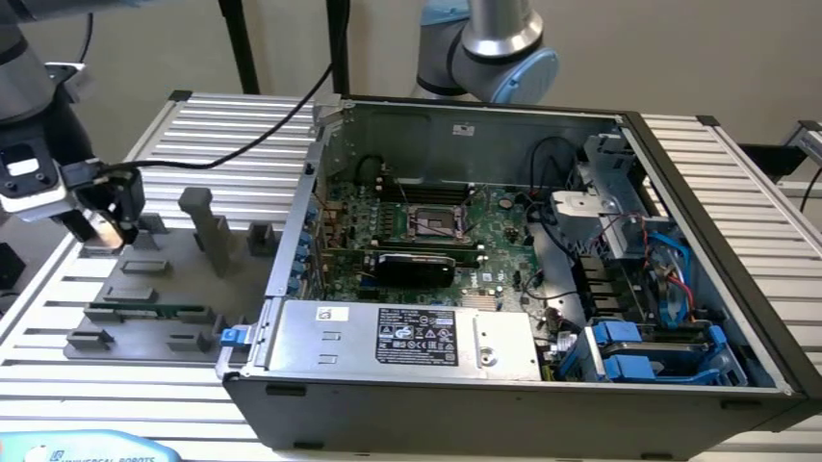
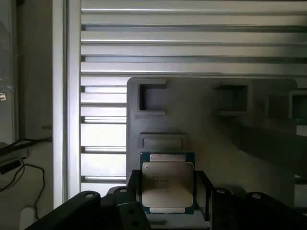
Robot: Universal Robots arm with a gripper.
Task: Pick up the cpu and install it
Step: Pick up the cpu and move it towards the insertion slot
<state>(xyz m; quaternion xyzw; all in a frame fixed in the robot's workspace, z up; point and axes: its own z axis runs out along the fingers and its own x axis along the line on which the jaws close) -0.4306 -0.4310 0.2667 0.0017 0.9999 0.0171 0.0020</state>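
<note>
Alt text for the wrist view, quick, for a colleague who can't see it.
The cpu, silver top up, sits between the black fingers, which appear to grip its sides. Beyond it lies a grey fixture plate with empty pockets on a slatted metal table.

Readable text: one brand mark, everything else too small.
"UNIVERSAL ROBOTS" in dark blue capitals on pale blue pad (image 1: pixel 129 445), 7 o'clock in exterior view, partly cut by frame edge. Power supply (image 1: pixel 501 346), 6 o'clock: black label (image 1: pixel 418 337) with white rows and symbols, not legible; white sticker (image 1: pixel 331 314) at that label's 9 o'clock, a dark mark on it, unreadable. Small sticker (image 1: pixel 459 126) on case back wall (image 1: pixel 540 130), 12 o'clock, print unreadable. Cpu (image 2: pixel 167 182) in wrist view: faint print lines on metal lid, no word or number can be made out.
</note>
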